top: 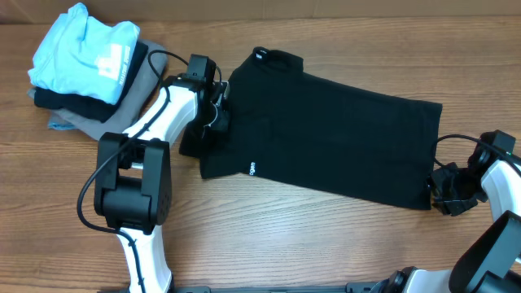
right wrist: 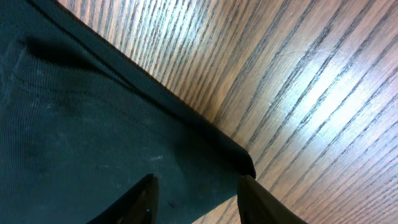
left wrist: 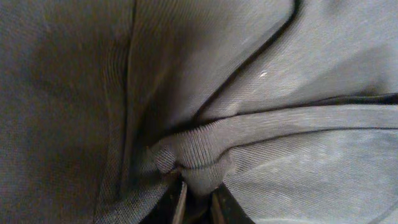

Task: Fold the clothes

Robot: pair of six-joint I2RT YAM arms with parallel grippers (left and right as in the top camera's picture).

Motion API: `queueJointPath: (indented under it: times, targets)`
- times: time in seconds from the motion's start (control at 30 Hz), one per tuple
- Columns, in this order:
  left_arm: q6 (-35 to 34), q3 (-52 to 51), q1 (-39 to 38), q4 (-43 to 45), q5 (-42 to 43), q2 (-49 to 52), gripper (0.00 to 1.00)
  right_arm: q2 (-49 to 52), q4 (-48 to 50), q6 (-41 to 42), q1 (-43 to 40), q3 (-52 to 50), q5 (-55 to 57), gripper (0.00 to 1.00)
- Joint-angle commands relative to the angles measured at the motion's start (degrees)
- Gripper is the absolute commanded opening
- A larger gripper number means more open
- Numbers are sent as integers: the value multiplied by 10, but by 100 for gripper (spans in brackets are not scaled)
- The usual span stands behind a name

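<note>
Overhead and wrist views at the opening of a fold. The black shirt [top: 326,130] lies folded in half lengthwise across the middle of the worktop [top: 309,244], its collar [top: 273,57] toward 10 o'clock and its hem toward 3 o'clock. A pile of clothes [top: 85,69] sits apart at the 10 o'clock corner. The left hand [top: 213,114] is at the 9 o'clock edge of the shirt, by the sleeve [top: 195,140]. Its wrist view shows the fingers drawn close on a bunched fold of ribbed cloth, so it is judged clenched on the shirt. The right hand [top: 446,191] is at the 4 o'clock hem corner [right wrist: 244,163]. Its wrist view shows the fingers spread wide, one to each side of the corner, released and gripping nothing. Step in hand, as judged: securing two hold points at opposite ends of the shirt before the next fold, which is not yet begun. The next move calls for the right hand to close on the hem corner, then for both hands to lift and carry their holds together toward 12 o'clock, keeping the cloth taut between them so that it neither sags nor creases
</note>
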Motion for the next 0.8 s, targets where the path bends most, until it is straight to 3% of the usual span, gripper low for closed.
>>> queueJointPath:
  times: [0.0, 0.17, 0.4, 0.6, 0.77]
  targets:
    - [-4, 65, -3, -23, 5, 3, 13, -10, 2, 1, -2, 13, -1, 45]
    - [3, 131, -3, -60, 3, 3, 12, -10, 2, 1, -2, 13, -1, 45]
    - [3, 137, -11, -47, 15, 3, 11, -10, 3, 1, -2, 13, -1, 46]
    - [-8, 116, -15, -75, -65, 4, 34, -10, 2, 1, -2, 13, -1, 47]
    - [-24, 78, -15, -57, -63, 13, 36, -10, 2, 1, -2, 13, -1, 48]
